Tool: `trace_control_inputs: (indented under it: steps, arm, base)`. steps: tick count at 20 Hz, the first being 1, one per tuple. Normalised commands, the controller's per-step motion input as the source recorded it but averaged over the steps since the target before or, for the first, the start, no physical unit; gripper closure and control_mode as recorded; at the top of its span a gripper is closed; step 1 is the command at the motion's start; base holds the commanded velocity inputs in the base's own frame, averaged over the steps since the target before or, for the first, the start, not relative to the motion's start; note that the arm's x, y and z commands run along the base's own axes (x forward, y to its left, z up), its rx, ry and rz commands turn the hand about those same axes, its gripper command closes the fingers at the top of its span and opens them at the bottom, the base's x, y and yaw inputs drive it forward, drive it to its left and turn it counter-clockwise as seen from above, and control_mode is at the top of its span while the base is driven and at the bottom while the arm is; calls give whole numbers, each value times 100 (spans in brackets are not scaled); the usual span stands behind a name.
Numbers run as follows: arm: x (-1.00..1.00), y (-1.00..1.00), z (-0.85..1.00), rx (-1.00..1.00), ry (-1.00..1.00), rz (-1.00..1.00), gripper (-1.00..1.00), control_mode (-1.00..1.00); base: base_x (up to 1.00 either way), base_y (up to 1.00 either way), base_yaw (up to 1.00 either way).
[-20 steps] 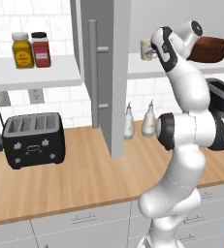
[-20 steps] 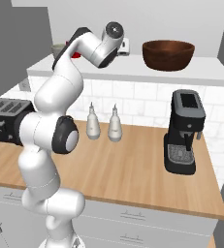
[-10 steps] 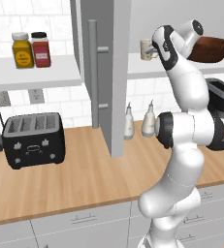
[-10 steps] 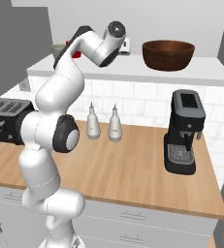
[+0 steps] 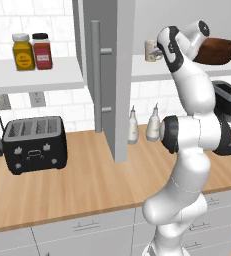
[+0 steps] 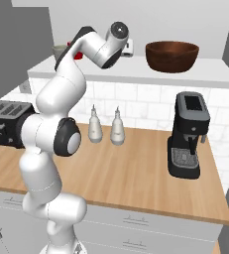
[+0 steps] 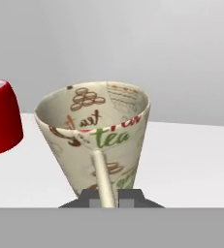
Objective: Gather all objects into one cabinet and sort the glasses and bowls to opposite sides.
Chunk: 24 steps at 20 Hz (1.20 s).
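Step in hand, by judgement: grasp of the cream mug (image 7: 95, 133) on the white shelf (image 7: 191, 160) of the grey-backed cabinet (image 5: 118, 80). Gripper (image 7: 106, 197) clenched on the mug's thin handle (image 7: 102, 177), which runs down the near wall between the two dark tips at 6 o'clock of the hand view. Mug upright, base on or just at the shelf; no lift evident.

Containers:
- Cream mug: printed with "tea" lettering, interior empty as far as visible. Also seen in the left base view, just at 9 o'clock of the arm's upper joint.
- Red cup (image 7: 1, 116): at 9 o'clock of the mug in the hand view, near but apart, upright on the same shelf; contents not visible.
- Brown bowl (image 6: 172, 54): wide, empty, standing on the shelf well to 3 o'clock of the hand in the right base view.
- Grey cup (image 6: 60, 49): partly hidden behind the arm at the far 9 o'clock end of the shelf; contents hidden.

Door (image 5: 107, 75) open, edge-on, bar handle facing the camera.

Next move, by judgement: small lift clear of the shelf, travel toward the cups' end, away from the bowl. Slim handle grip calls for slow, level motion; swing or tilt of the mug likely otherwise. Clearance from the red cup to be kept.

Task well short of complete.
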Motion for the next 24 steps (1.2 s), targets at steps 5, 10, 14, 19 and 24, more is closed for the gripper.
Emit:
trace_control_inputs:
  steps: [5, 10, 14, 19, 24]
  arm:
    - [-50, 13, 0, 3, -4, 7, 100, -100]
    - [-32, 48, 0, 0, -3, 6, 100, -100]
    - [-5, 54, 0, 0, -2, 3, 100, -100]
    - [0, 39, 0, 0, -4, 2, 100, -100]
    - [0, 20, 0, 0, 0, 1, 100, -100]
  base:
    - [0, 0, 0]
    - [0, 0, 0]
    - [0, 0, 0]
    - [0, 0, 0]
    - [0, 0, 0]
